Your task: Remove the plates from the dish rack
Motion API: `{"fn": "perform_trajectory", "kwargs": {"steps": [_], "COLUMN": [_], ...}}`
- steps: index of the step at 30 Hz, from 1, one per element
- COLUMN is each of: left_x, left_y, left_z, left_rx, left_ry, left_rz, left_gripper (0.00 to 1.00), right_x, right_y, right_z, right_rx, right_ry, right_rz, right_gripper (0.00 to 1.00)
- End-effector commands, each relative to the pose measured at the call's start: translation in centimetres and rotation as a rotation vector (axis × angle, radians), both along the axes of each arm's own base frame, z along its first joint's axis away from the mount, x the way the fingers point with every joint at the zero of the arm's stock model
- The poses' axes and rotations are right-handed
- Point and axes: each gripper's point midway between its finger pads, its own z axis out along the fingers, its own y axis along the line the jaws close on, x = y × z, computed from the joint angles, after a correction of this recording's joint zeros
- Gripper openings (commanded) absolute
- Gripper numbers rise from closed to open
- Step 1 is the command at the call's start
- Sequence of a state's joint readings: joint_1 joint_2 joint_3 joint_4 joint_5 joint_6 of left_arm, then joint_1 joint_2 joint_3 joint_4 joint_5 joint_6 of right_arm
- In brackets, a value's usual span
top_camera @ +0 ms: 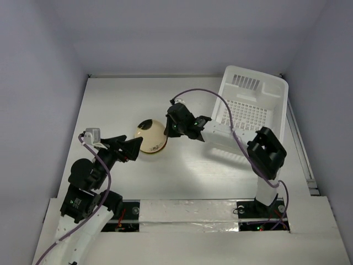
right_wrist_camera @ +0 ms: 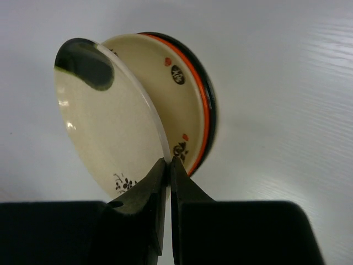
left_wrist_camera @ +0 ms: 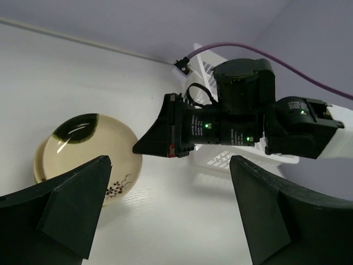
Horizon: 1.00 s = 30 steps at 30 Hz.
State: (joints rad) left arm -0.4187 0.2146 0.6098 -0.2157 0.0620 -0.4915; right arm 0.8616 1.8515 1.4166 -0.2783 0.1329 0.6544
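My right gripper (top_camera: 167, 131) (right_wrist_camera: 168, 163) is shut on the rim of a cream plate with a dark green patch (right_wrist_camera: 105, 124) (top_camera: 150, 134), holding it tilted. Right behind it lies a second cream plate with an orange and dark rim (right_wrist_camera: 190, 94), on the table left of the dish rack (top_camera: 255, 105). No plates show inside the rack. My left gripper (top_camera: 132, 148) (left_wrist_camera: 168, 187) is open and empty, just left of and in front of the cream plate (left_wrist_camera: 83, 146). The left wrist view shows the right gripper (left_wrist_camera: 140, 148) at the plate's edge.
The white rack stands at the back right, flat on the table; a corner of it shows in the left wrist view (left_wrist_camera: 220, 159). The right arm's purple cable (top_camera: 220, 102) loops over the rack. Walls close in the table on three sides.
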Motion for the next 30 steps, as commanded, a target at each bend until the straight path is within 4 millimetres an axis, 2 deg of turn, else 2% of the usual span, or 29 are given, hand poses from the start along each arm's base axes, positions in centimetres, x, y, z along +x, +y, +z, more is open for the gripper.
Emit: {"fn": "perform_trajectory", "kwargs": {"steps": [1, 5, 8, 11, 13, 15, 16, 18, 21, 22, 23, 26, 27, 28, 29, 30], "left_x": [0.5, 0.7, 1.0, 1.1, 1.2, 1.2, 1.2, 1.3, 1.5, 1.5, 1.5, 1.6, 1.6, 1.6, 1.5, 1.4], "left_y": [0.3, 0.1, 0.2, 0.3, 0.5, 0.3, 0.2, 0.0, 0.2, 0.1, 0.1, 0.2, 0.2, 0.2, 0.1, 0.0], "left_z": [1.4, 1.2, 1.1, 1.0, 1.0, 1.0, 1.0, 0.9, 0.8, 0.7, 0.7, 0.9, 0.8, 0.8, 1.0, 1.1], "left_rx": [-0.005, 0.001, 0.005, 0.006, 0.008, 0.01, 0.012, 0.018, 0.024, 0.027, 0.029, 0.032, 0.033, 0.031, 0.032, 0.03], "left_ry": [-0.03, -0.022, -0.017, -0.015, -0.012, -0.011, -0.014, -0.01, -0.006, -0.002, -0.003, -0.01, -0.005, -0.004, -0.008, -0.009], "left_rz": [0.019, 0.013, 0.02, 0.026, 0.033, 0.021, 0.018, 0.011, 0.018, 0.017, 0.017, 0.02, 0.022, 0.019, 0.013, 0.004], "left_gripper": [0.87, 0.88, 0.89, 0.89, 0.9, 0.92, 0.94, 0.98, 0.99, 0.99, 0.99, 0.99, 0.99, 0.99, 0.99, 0.99], "right_x": [1.5, 1.3, 0.8, 0.5, 0.5, 0.3, 0.1, -0.1, -0.9, -0.5, -1.1, -1.5, -1.6, -2.3, -2.5, -3.3], "right_y": [4.6, 5.1, 5.1, 4.3, 3.5, 2.6, 2.4, 1.6, 0.8, 0.0, -0.4, -2.6, -4.3, -5.4, -6.7, -8.8], "right_z": [6.7, 4.7, 2.4, 0.9, 0.7, 0.1, 0.7, 0.8, 2.9, 3.6, 5.5, 7.7, 10.5, 10.6, 11.6, 14.9], "right_rx": [0.263, 0.278, 0.251, 0.226, 0.201, 0.166, 0.155, 0.117, 0.098, 0.079, 0.093, 0.078, 0.105, 0.095, 0.102, 0.156], "right_ry": [-0.093, -0.065, -0.017, 0.006, 0.002, 0.005, -0.016, -0.033, -0.076, -0.109, -0.137, -0.202, -0.257, -0.271, -0.296, -0.348], "right_rz": [0.038, 0.047, 0.047, 0.025, -0.002, -0.017, -0.021, -0.039, -0.045, -0.07, -0.07, -0.117, -0.163, -0.183, -0.213, -0.255], "right_gripper": [0.0, 0.0, 0.0, 0.1, 0.24, 0.42, 0.57, 0.73, 0.83, 0.84, 0.85, 0.85, 0.82, 0.77, 0.68, 0.48]}}
